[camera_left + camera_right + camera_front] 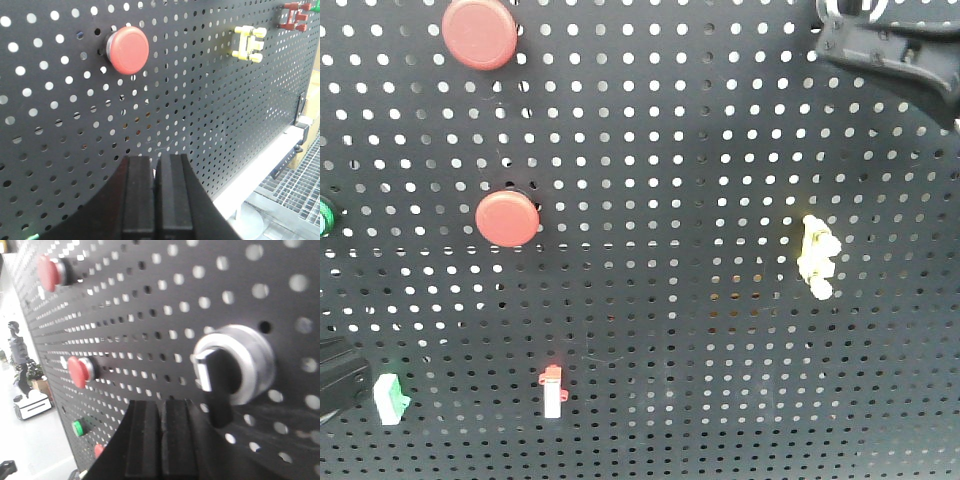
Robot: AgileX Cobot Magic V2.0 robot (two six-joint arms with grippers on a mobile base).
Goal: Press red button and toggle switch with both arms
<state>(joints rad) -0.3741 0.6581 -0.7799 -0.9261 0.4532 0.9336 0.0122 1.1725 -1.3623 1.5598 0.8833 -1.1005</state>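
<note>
Left gripper (155, 161) clenched, empty; faces pegboard (210, 130), has red button (129, 50) above, slightly left, well apart. Right gripper (161, 406) clenched too, empty; has switch (233, 365) just up-right, knob pointing down.

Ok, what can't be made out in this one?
Front view: green button cut off by the left edge, only a sliver shows.
Front view: rotary selector switch shows only in part at the top edge; the body of the right gripper seems to cover that corner.
Right wrist view: the switch's setting is unreadable; no markings show and the close-up is blurred.
Left wrist view: small red part at the top edge, too small to identify.
</note>
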